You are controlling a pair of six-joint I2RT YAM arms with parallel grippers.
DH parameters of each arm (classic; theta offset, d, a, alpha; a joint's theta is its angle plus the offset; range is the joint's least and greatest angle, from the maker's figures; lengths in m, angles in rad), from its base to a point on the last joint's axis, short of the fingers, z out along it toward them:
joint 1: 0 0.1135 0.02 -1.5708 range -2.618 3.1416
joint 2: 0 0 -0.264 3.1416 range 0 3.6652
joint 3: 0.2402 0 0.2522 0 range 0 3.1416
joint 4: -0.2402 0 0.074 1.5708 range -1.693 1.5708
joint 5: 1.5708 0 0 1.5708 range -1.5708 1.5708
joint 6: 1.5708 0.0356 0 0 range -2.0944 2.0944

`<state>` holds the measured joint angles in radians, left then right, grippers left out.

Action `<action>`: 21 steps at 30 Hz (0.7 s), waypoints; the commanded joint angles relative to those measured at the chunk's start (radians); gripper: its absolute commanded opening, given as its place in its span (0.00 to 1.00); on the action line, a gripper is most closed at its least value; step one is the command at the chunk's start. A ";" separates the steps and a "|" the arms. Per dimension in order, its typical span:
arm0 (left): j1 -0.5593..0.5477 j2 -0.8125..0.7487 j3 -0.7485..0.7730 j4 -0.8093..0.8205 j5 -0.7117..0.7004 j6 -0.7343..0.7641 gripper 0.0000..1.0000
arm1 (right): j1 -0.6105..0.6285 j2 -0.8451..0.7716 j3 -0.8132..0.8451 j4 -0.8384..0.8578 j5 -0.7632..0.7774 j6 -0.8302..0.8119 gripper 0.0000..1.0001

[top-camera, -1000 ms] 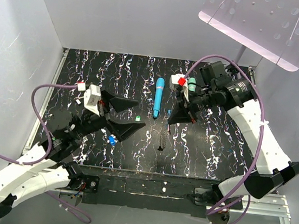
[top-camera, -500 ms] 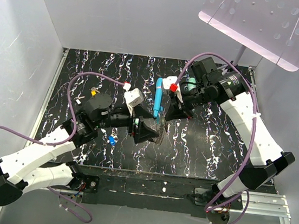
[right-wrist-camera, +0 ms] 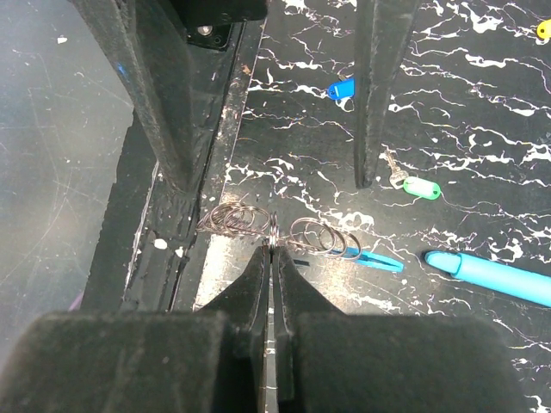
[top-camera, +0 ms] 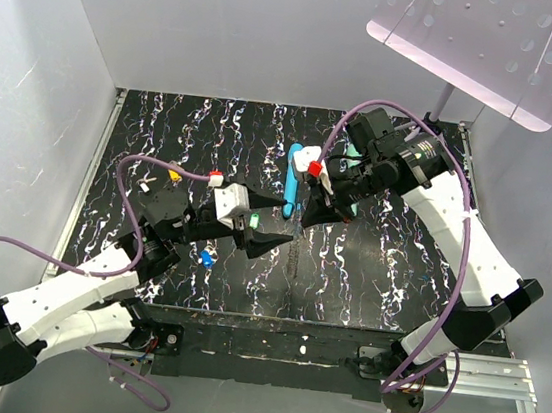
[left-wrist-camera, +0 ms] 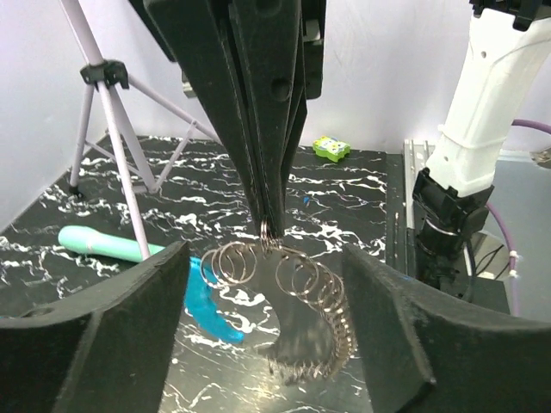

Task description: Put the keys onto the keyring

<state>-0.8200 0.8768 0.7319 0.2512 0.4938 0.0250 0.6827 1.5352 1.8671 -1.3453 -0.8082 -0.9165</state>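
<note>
The keyring [left-wrist-camera: 297, 280] is a chain of wire rings with a bright blue band [left-wrist-camera: 207, 305]. It hangs from my right gripper [right-wrist-camera: 272, 245], which is shut on one ring high above the table. My left gripper [left-wrist-camera: 265, 284] is open, its two fingers on either side of the hanging rings without touching them. In the top view the left gripper [top-camera: 289, 222] meets the right gripper [top-camera: 300, 220] mid-table. A green key [right-wrist-camera: 420, 187] lies beside a left finger [right-wrist-camera: 370, 103]. A blue key [top-camera: 206, 256], a yellow key [top-camera: 172, 167] and a pale key [top-camera: 144, 188] lie to the left.
A long blue wand [top-camera: 292, 178] and a teal wand [left-wrist-camera: 103, 245] lie behind the grippers. A lamp tripod [left-wrist-camera: 112, 129] stands at the back right. A small yellow-green piece [left-wrist-camera: 331, 148] lies near the right arm's base. White walls enclose the black marbled table [top-camera: 388, 281].
My left gripper has swung right and now stands open around the keyring. My right gripper has moved left and holds the rings off the table.
</note>
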 commanded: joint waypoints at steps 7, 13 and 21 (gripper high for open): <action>0.004 0.093 0.057 0.033 0.109 0.015 0.40 | 0.005 0.002 0.027 -0.247 -0.037 -0.009 0.01; 0.004 0.077 0.054 0.022 0.085 0.019 0.32 | 0.006 0.002 0.026 -0.250 -0.037 -0.010 0.01; 0.004 0.067 0.057 0.033 0.068 0.013 0.32 | 0.006 0.000 0.027 -0.249 -0.036 -0.007 0.01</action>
<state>-0.8200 0.9722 0.7494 0.2852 0.5697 0.0357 0.6830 1.5444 1.8671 -1.3468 -0.8101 -0.9173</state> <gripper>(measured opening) 0.320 0.029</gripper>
